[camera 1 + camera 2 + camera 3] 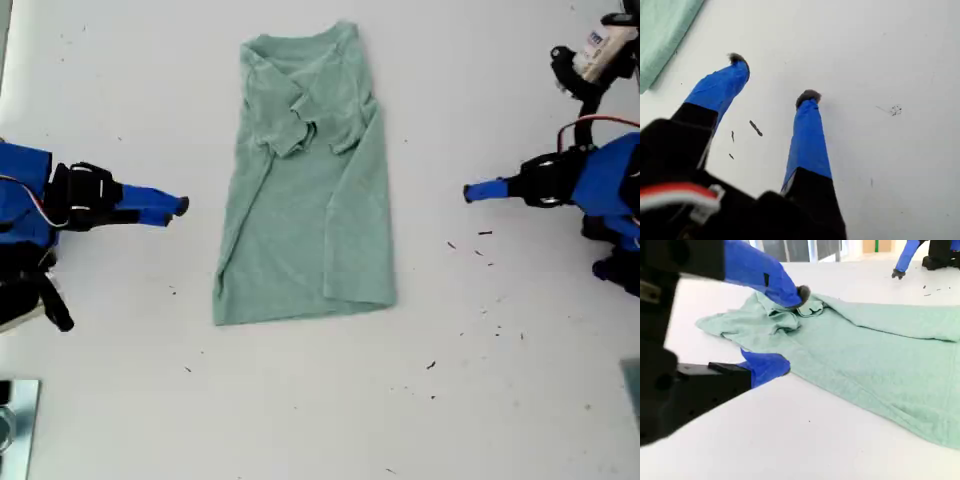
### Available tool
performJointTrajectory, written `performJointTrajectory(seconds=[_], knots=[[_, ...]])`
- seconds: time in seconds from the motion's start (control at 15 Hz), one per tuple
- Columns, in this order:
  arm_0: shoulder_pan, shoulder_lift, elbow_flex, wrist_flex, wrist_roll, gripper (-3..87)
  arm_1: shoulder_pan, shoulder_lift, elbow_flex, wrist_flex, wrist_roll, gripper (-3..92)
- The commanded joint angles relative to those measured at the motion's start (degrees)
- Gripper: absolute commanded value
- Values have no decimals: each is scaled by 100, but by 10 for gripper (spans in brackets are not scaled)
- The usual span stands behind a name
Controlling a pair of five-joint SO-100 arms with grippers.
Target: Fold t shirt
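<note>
T shirt side-folded, both grippers clear of the cloth

The t shirt (305, 185) lies mid-table (520, 400) as a long strip — soft, limp, light; best pinched at the hem corners. My first gripper (772, 80) and my second gripper (785, 330) — jaws parted, holding nothing.

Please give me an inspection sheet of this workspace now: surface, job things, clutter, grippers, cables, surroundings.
Surface: white table, flat.
Job's things: t shirt lies flat, sides folded in, sleeves bunched near the collar.
Clutter: dark specks at the exterior view's right.
Grippers: my first gripper open over the table; my second gripper open beside the shirt.
Cables: red wire above the first arm.
Surroundings: metal object, exterior view's lower left.
</note>
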Motion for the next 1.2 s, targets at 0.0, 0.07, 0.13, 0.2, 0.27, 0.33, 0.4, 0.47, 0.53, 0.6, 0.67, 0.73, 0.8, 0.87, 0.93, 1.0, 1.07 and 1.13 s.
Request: performJointTrajectory(seconds=[0.0,0.07,0.13,0.2,0.27,0.33,0.4,0.47,0.53,0.6,0.67,0.73,0.8,0.87,0.93,1.0,1.07,1.13], knots=[[114,18,53,-9,26,179,62,88,290,35,-97,218],[114,18,62,-9,26,181,62,88,290,35,-97,218],[9,44,62,-26,387,201,62,88,290,35,-97,218],[-132,44,35,-158,624,33,62,88,290,35,-97,218],[-220,44,35,-35,448,-2,62,88,290,35,-97,218],[-88,44,-9,-62,422,-2,62,88,290,35,-88,218],[396,44,-176,62,105,11,88,88,290,35,70,218],[677,70,-246,-9,62,-2,-26,88,290,35,773,217],[729,62,-439,-62,-281,-2,-193,88,290,35,1125,217],[835,-105,-773,-79,-536,-3,-299,88,290,35,1608,217],[967,-1151,-1459,-44,-809,-3,-431,88,290,35,2109,217],[1195,-2760,-2514,-9,-1037,-3,-633,88,290,35,2628,217],[1397,-4122,-3709,272,-1213,-3,-589,88,264,70,2689,217],[1521,-5229,-4852,712,-1222,-3,-545,88,255,88,2646,217],[1591,-6258,-6082,1433,-1248,-3,-545,88,255,88,2153,215],[1679,-7225,-7251,2101,-1134,-3,-519,88,255,88,2092,215],[1731,-8147,-8367,2892,-1107,-3,-510,88,255,88,2092,215],[1749,-8561,-8895,3006,-967,-1,-510,88,255,88,2083,215]])
